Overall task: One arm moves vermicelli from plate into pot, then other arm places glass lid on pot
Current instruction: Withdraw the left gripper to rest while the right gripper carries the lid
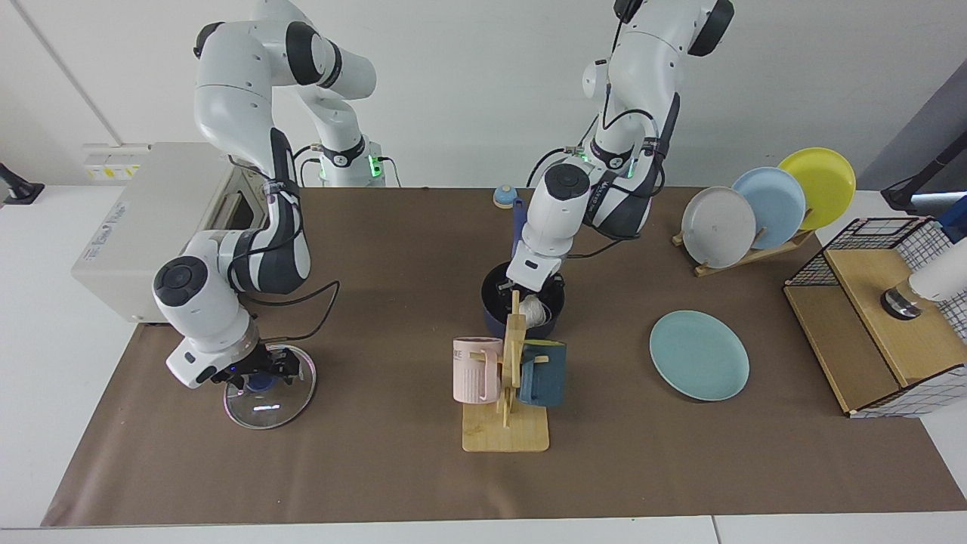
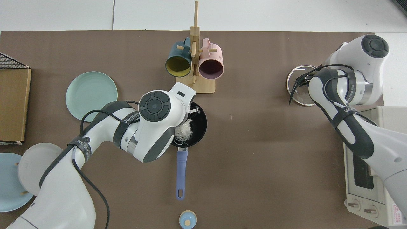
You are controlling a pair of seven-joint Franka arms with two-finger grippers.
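Note:
The dark blue pot (image 1: 495, 317) stands mid-table behind the mug tree, its long handle (image 2: 181, 171) pointing toward the arms. My left gripper (image 1: 530, 291) reaches down inside the pot, shut on the white vermicelli (image 1: 535, 310), which rests in the black interior (image 2: 183, 129). In the top view the wrist hides the gripper. The teal plate (image 1: 699, 355) lies bare on the mat. The glass lid (image 1: 268, 397) lies flat on the mat. My right gripper (image 1: 261, 372), showing a blue light, hangs open with a finger on each side of the lid's blue knob.
A wooden mug tree (image 1: 506, 378) with a pink and a teal mug stands just in front of the pot. There is a rack of plates (image 1: 763, 208), a wire basket with a wooden box (image 1: 876, 317), a white oven (image 1: 136, 227) and a small blue knob (image 2: 187, 219).

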